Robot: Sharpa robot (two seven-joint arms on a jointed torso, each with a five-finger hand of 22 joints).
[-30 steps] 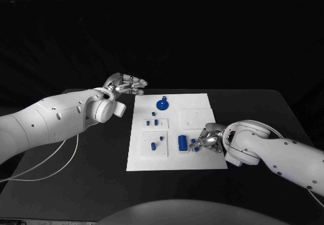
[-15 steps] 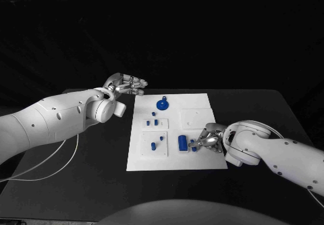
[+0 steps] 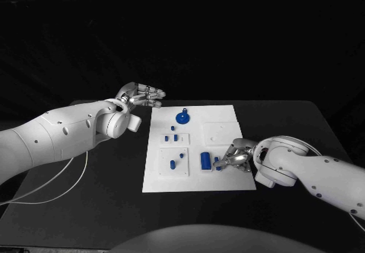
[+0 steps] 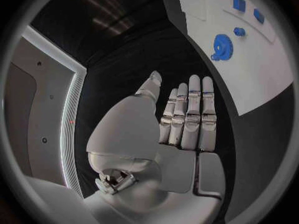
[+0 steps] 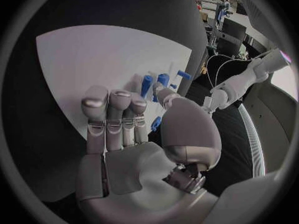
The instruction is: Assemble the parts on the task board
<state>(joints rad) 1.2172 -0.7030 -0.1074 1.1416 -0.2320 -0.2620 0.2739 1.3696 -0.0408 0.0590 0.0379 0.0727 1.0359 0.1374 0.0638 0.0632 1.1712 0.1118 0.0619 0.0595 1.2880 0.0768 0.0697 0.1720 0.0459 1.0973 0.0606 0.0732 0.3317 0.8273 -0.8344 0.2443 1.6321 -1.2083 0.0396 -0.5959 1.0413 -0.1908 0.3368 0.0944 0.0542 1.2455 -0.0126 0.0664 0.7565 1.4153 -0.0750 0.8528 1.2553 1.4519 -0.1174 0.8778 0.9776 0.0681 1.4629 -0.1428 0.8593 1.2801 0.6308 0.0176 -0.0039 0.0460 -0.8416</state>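
The white task board (image 3: pixel 228 176) lies in the middle of the table. A blue gear-shaped part (image 3: pixel 183 116) sits at its far end, with small blue pegs (image 3: pixel 171 138) below it and two more (image 3: pixel 177 159) in a raised plate. A blue cylinder (image 3: pixel 205 161) lies a little right of the board's middle. Just right of it, my right hand (image 3: pixel 236 156) is over the board. Its thumb and a fingertip pinch a small blue part (image 3: pixel 218 159) (image 5: pixel 146 84), while the other fingers (image 5: pixel 109 114) stay stretched out. My left hand (image 3: pixel 141 95) (image 4: pixel 184 117) hovers off the board's far left corner, fingers straight, holding nothing.
Black table (image 3: pixel 289 121) surrounds the board on all sides. A thin white cable (image 3: pixel 72 176) hangs from my left arm over the table's left side. A square plate on the board lies beyond my right hand.
My right forearm has shifted very slightly while the hand stays at the small blue part. The left hand and the other parts have not moved.
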